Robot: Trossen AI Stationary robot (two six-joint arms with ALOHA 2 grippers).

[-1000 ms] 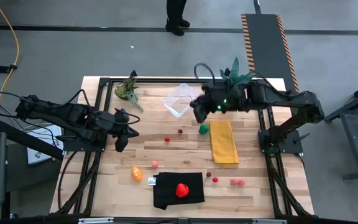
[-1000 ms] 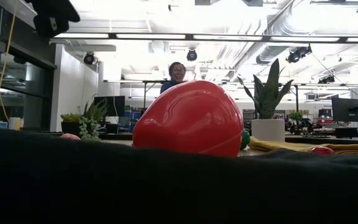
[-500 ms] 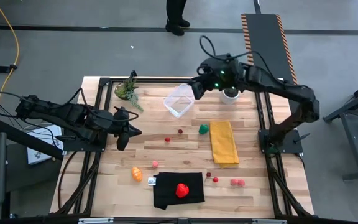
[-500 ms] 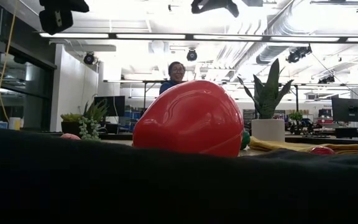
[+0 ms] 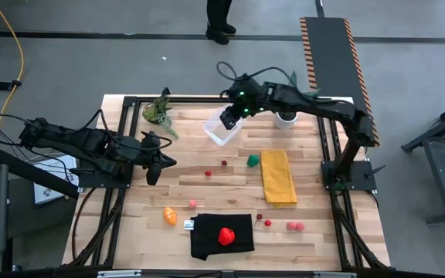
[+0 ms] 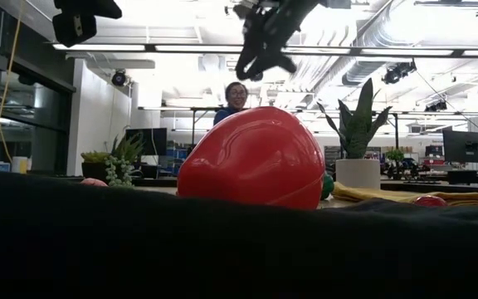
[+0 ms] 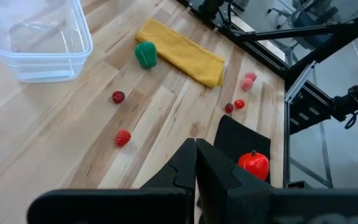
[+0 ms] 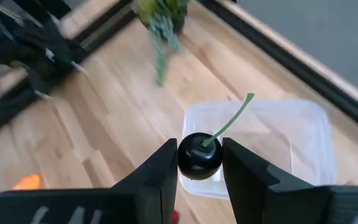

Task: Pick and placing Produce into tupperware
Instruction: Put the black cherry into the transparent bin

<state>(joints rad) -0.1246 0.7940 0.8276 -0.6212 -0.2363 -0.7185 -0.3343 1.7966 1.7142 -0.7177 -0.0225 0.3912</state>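
The right gripper [image 8: 199, 163], moved leftward, is being held over the tupperware [image 8: 291, 134], clamped on a dark cherry [image 8: 199, 157]; the left gripper [image 7: 196, 148] is being kept closed.

We're seeing the right gripper [image 5: 228, 120], w/ a dark cherry [image 8: 199, 156] pinched between its fingers, swinging from beside the white pot across to above the clear tub [image 5: 221, 126], arm stretching out.

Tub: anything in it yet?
Empty. The left wrist view shows the clear tub with only bare bottom. The right gripper holds a dark cherry above it, not yet dropped.
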